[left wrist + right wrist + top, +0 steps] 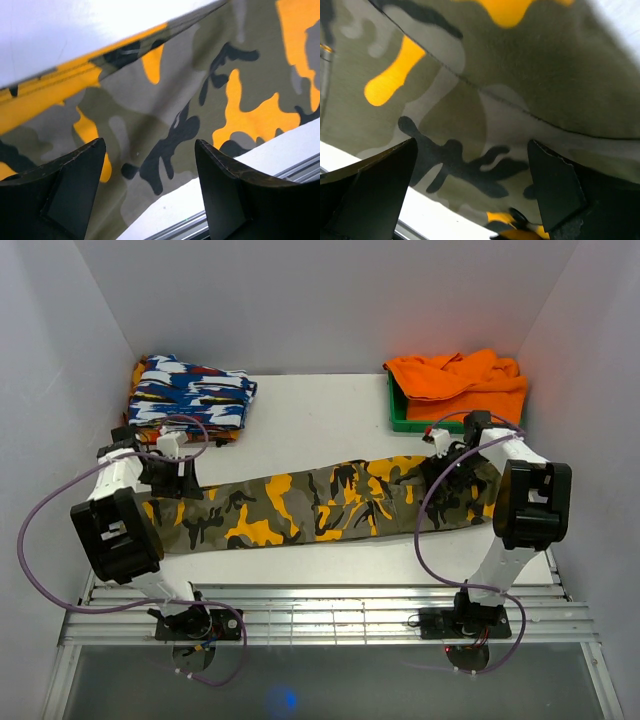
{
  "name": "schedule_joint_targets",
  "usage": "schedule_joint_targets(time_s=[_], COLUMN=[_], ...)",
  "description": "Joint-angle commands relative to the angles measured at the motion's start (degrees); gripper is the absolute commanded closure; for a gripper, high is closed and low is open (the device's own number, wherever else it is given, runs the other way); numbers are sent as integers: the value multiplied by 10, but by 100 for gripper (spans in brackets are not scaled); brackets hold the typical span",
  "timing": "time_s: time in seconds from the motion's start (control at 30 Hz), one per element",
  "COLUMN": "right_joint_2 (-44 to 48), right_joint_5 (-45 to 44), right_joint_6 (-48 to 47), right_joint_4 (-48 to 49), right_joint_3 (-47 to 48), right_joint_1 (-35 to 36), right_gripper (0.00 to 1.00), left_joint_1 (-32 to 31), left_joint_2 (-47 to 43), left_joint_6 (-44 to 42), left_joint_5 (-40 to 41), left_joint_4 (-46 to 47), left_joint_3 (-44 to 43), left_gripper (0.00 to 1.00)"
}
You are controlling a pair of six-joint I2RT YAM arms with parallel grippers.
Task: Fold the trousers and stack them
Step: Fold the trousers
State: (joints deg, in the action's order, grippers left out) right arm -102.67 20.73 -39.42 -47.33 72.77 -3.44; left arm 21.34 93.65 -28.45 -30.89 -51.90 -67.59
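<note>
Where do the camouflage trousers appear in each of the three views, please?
Top external: camouflage trousers stretched left to right across mid-frame.
Left wrist: they fill most of the frame beyond the open left hand.
Right wrist: they fill nearly all of it beyond the open right hand.
Shared landmark: the white table strip along their near edge.

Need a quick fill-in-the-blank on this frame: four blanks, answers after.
The trousers lie flat on the ____.
The orange cloth sits in a ____ bin.
The left claw and right claw both hover ____ above the trousers.
The patterned folded garment lies at the back, on the ____.
Missing: table; green; open; left.
</note>
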Motion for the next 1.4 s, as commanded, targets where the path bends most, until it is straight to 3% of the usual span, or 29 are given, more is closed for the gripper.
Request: schedule_joint_targets(time_s=[0.0,0.1,0.2,0.23,0.37,0.47,0.7,0.93,1.1,1.23,1.37], right_joint_2=[-13,-9,3,6,-6,-15,-5,11,36,26,-15], right_joint_5=[-19,-39,-44,-46,-48,-47,-25,2,72,81,63], right_joint_6=[-5,-26,-41,-43,-46,-47,-47,-32,-10,19,66], right_joint_4=[23,37,38,39,31,17,-15,-11,-3,34,77], right_joint_3=[-31,-68,-83,-86,-75,-57,-29,-30,41,97,155], right_joint_1=[-6,-6,-6,-6,-5,-5,-2,5,12,34,77], right_gripper=[3,0,7,9,25,32,34,39,40,42,41], left_joint_1=[22,50,71,74,96,96,73,-61,-173,-274,-318], left_joint_2=[-20,-24,1,37,129,155,202,201,200,163,151], left_joint_6=[-25,-60,-163,-188,-328,-382,-487,-400,-297,-203,-143], left_joint_5=[27,-8,-14,1,29,30,-58,-124,-160,-154,-138], left_joint_4=[0,-9,-76,-95,-191,-205,-232,-192,-134,-1,72], left_joint_3=[19,5,-65,-113,-226,-256,-293,-295,-290,-215,-181], left_gripper=[18,20,28,37,44,47,49,46,40,40,36])
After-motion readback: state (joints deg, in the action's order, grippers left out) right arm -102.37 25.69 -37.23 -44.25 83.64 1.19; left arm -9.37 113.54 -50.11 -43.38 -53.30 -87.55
